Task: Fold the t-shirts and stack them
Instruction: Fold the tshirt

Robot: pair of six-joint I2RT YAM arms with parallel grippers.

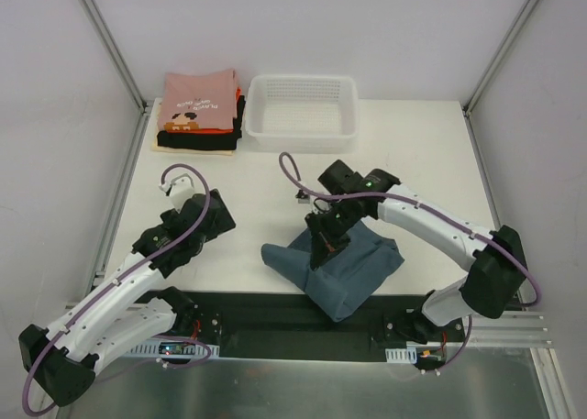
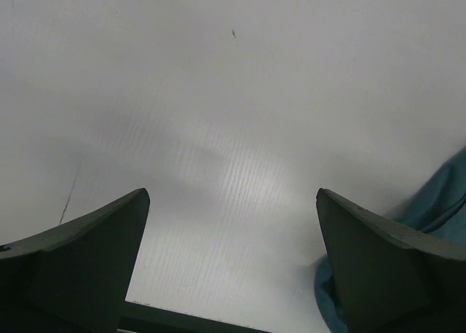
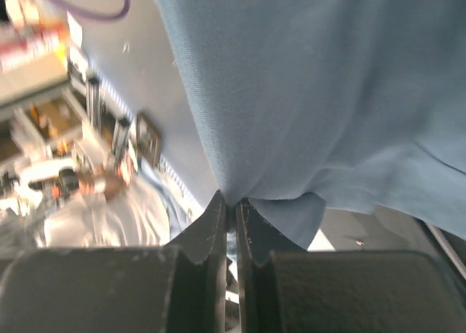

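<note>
A slate blue-grey t-shirt (image 1: 353, 268) lies bunched at the table's near edge, partly over the black front strip. My right gripper (image 1: 323, 251) is shut on a fold of it; in the right wrist view the cloth (image 3: 306, 92) hangs from the closed fingertips (image 3: 231, 202). My left gripper (image 1: 204, 228) is open and empty over bare table to the left of the shirt; its fingers (image 2: 95, 260) stand wide apart and a bit of the blue shirt (image 2: 444, 202) shows at the right edge. A stack of folded t-shirts (image 1: 198, 110), pink with print on top, orange-red, black and cream below, sits at the back left.
A white plastic mesh basket (image 1: 303, 113) stands at the back centre beside the stack. A small dark object (image 1: 301, 197) just left of the right arm is its wrist camera. Metal frame posts rise at the back corners.
</note>
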